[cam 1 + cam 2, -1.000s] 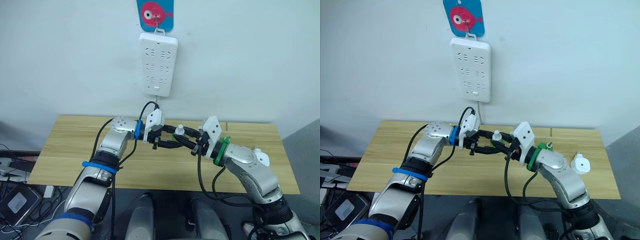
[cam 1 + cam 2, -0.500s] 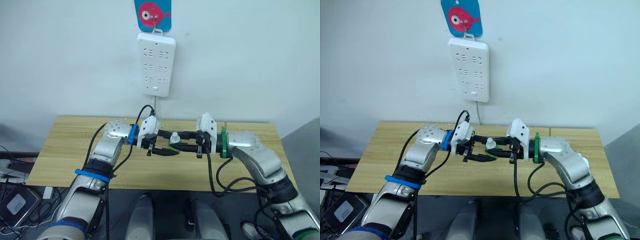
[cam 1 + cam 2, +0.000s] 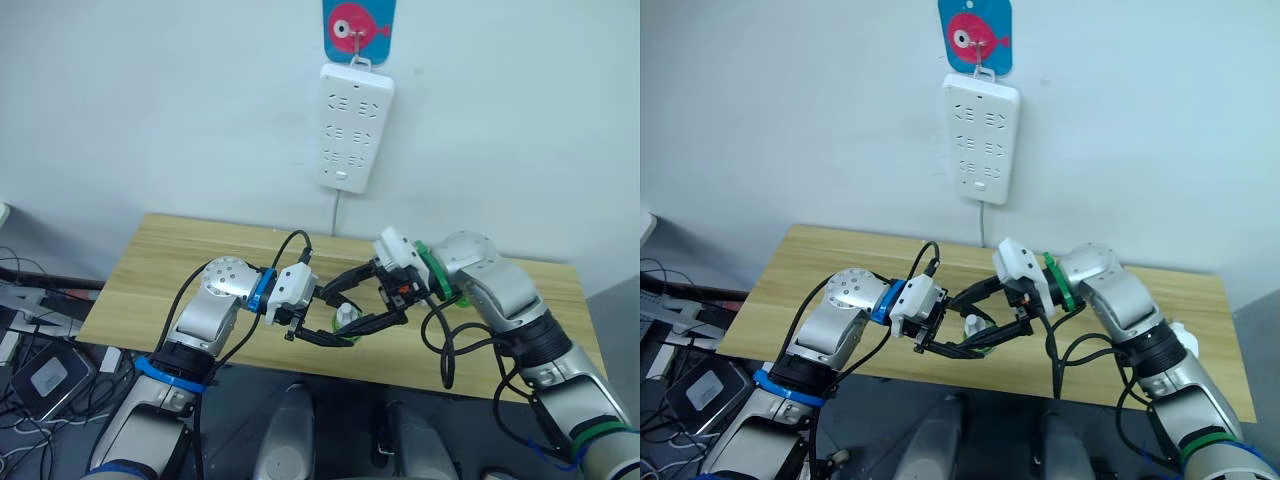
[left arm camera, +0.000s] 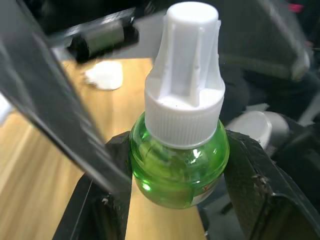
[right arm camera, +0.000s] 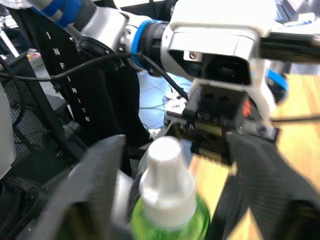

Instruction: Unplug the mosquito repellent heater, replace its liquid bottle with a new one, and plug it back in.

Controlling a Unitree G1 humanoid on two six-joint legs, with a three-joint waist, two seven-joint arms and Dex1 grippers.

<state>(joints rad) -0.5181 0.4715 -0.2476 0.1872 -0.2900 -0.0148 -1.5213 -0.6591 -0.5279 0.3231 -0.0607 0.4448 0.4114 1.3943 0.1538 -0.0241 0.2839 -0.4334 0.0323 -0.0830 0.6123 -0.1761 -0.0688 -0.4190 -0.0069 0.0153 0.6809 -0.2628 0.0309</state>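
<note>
The new one [image 4: 176, 160] sits clamped between the left pincer [image 3: 340, 330] fingers, its white cap pointing up between the spread-apart right pincer [image 3: 352, 300] fingers opening from opposite.

New bottle [image 4: 177, 150] between left pincer [image 3: 340, 328] fingers, right pincer [image 3: 352, 300] just beside, above table [image 3: 180, 270] front edge.
</note>
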